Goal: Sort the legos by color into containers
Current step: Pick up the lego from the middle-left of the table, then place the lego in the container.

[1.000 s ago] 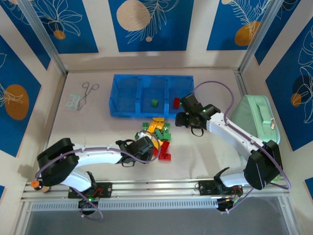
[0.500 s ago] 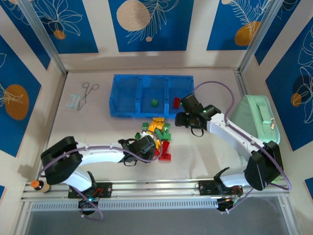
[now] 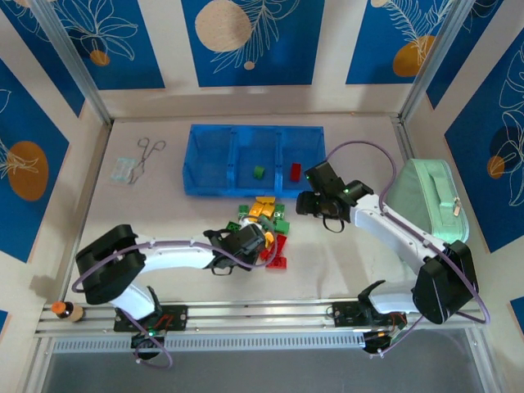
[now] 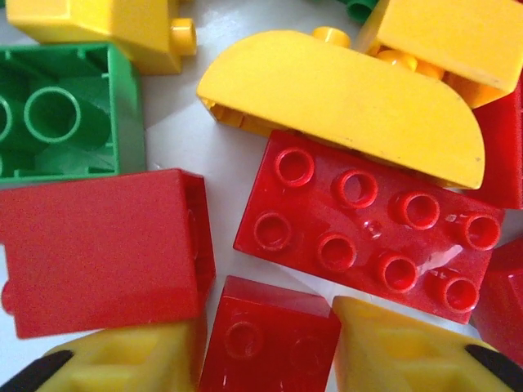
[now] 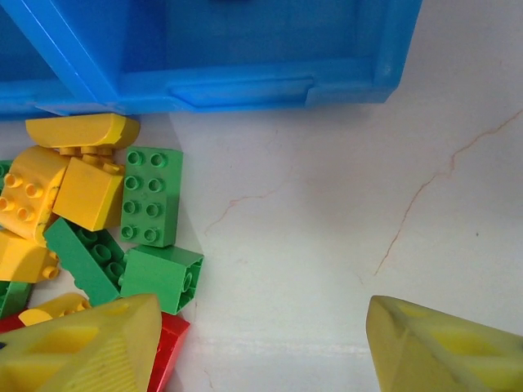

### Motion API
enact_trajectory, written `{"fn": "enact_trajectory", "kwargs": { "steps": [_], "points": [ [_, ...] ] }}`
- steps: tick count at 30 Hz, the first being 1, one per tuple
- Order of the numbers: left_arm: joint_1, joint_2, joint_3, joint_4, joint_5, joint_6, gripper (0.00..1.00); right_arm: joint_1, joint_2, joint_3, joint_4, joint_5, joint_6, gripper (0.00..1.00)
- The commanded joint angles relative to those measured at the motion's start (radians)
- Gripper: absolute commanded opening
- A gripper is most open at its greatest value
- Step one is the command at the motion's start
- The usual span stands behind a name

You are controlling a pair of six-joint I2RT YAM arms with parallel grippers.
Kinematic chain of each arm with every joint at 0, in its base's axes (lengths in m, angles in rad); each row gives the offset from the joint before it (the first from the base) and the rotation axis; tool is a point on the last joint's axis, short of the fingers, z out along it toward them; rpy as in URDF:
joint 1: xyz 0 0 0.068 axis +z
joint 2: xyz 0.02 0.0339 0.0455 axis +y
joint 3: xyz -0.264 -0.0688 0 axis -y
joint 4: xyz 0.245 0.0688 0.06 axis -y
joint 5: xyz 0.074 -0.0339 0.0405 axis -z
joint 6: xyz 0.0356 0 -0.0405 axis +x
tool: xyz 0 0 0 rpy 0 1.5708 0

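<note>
Sorting's barely started, most legos (image 3: 266, 219) sit piled just in front of the blue tray (image 3: 211, 190). My left claw (image 3: 264, 246) is closing on a small red brick (image 4: 270, 335) from both sides, while my right claw (image 5: 261, 343) hangs open and empty nearby. Next up, I reckon: lift clean, then carry it to the right-hand compartment with the other red

Blue leaf-print wall panels (image 3: 286, 49) — pale tabletop (image 3: 164, 221)

A high camera looks down over the pale worktop (image 3: 164, 217). Both wrist cameras face down, close above the red, green and yellow studded plastic bricks (image 3: 267, 223).
</note>
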Motion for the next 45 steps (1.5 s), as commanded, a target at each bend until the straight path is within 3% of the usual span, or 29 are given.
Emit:
{"fn": "enact_trajectory", "kwargs": {
  "steps": [1, 9, 16, 22, 27, 31, 36, 40, 45],
  "points": [
    [0.001, -0.081, 0.008, -0.058, -0.011, -0.014, 0.39, -0.004, -0.015, -0.021, 0.020, -0.025, 0.026, 0.68],
    [0.062, -0.220, 0.056, -0.155, -0.031, 0.024, 0.38, -0.003, -0.017, -0.026, 0.026, -0.031, 0.030, 0.67],
    [0.339, -0.301, 0.146, -0.180, 0.051, 0.127, 0.37, 0.017, -0.030, -0.034, 0.024, -0.038, 0.043, 0.67],
    [0.557, -0.172, 0.321, -0.177, 0.106, 0.231, 0.37, 0.070, -0.018, -0.014, 0.006, -0.027, 0.055, 0.66],
    [0.655, -0.044, 0.434, -0.159, 0.173, 0.243, 0.35, 0.103, -0.027, -0.015, -0.018, 0.002, 0.072, 0.65],
    [0.641, -0.037, 0.455, -0.120, 0.214, 0.217, 0.34, 0.092, -0.058, -0.031, -0.047, 0.036, 0.083, 0.65],
    [0.522, 0.026, 0.595, -0.128, 0.179, 0.231, 0.35, 0.028, -0.091, -0.028, -0.136, 0.137, 0.182, 0.64],
    [0.426, 0.190, 0.817, -0.179, 0.195, 0.265, 0.35, -0.034, -0.144, -0.081, -0.078, 0.051, 0.176, 0.64],
    [0.367, 0.445, 1.121, -0.260, 0.265, 0.274, 0.35, -0.059, -0.139, -0.098, -0.071, -0.024, 0.151, 0.64]
  ]
}}
